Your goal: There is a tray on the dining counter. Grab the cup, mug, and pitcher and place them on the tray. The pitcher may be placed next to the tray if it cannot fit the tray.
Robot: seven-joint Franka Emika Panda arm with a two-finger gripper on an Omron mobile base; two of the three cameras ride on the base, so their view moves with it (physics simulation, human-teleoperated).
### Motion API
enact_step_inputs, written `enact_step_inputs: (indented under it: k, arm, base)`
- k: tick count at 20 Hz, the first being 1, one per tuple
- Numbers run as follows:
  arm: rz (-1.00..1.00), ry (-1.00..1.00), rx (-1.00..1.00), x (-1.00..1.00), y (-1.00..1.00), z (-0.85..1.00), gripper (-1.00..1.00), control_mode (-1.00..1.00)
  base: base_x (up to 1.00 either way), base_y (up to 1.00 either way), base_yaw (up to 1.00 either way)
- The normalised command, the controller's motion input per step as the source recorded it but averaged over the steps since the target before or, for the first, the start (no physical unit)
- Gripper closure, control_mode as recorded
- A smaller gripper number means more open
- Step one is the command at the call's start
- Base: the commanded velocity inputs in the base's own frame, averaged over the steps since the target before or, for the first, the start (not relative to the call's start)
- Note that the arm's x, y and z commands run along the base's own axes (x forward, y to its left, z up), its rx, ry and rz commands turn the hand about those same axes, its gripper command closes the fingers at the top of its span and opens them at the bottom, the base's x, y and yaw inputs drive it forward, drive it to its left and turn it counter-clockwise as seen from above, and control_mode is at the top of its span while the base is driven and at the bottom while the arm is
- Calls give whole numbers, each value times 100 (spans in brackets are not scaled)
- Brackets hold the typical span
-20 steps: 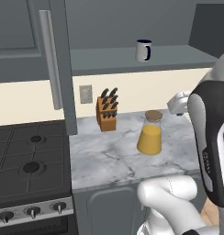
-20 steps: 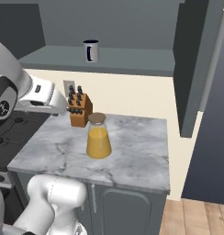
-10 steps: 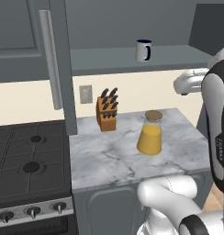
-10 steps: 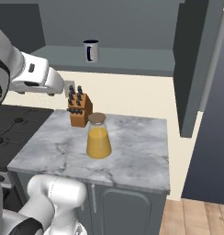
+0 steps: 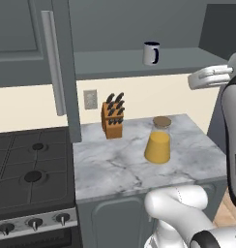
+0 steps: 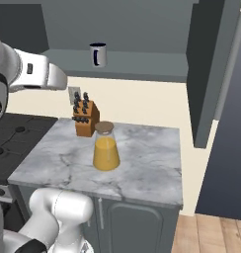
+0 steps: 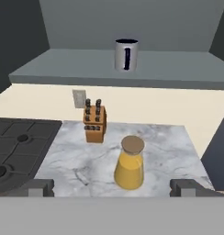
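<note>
Pitcher (image 5: 158, 142) with orange liquid and a round brown lid stands upright on a short marble-topped counter (image 5: 115, 167), toward its middle and a little to the front. In the hand view the pitcher (image 7: 130, 163) sits low and slightly right of centre, between the two dark fingertips (image 7: 40, 185) that rise well apart at the bottom edge, so the gripper (image 7: 116, 187) is spread wide and grasps nothing; it hangs well back from the glass. Behind the pitcher and to its left, near the wall, a wooden knife block (image 5: 113, 116) stands on the same counter, apart from the pitcher. A wall outlet (image 5: 90, 99) sits on the cream wall just left of the block. Higher up, the mug (image 5: 151, 53), grey-white with a dark handle, rests upright on a grey shelf (image 5: 139, 62) above the counter. Left of the counter lies a dark stove top (image 5: 28, 167) with burners and knobs along its front. In the right base view the pitcher (image 6: 105, 147) stands just in front of the knife block (image 6: 86, 118), with the mug (image 6: 98, 54) on the shelf above.
</note>
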Motion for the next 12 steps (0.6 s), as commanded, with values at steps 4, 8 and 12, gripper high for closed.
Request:
enact_step_inputs:
  k: [4, 8, 12]
  arm:
    - [0, 0, 5, 29, 0, 13, -100, -100]
    - [0, 0, 3, 44, -3, 2, -100, -100]
    - [0, 0, 1, 50, -6, 0, -100, -100]
  base:
    - [0, 0, 0]
    - [0, 0, 0]
    - [0, 0, 0]
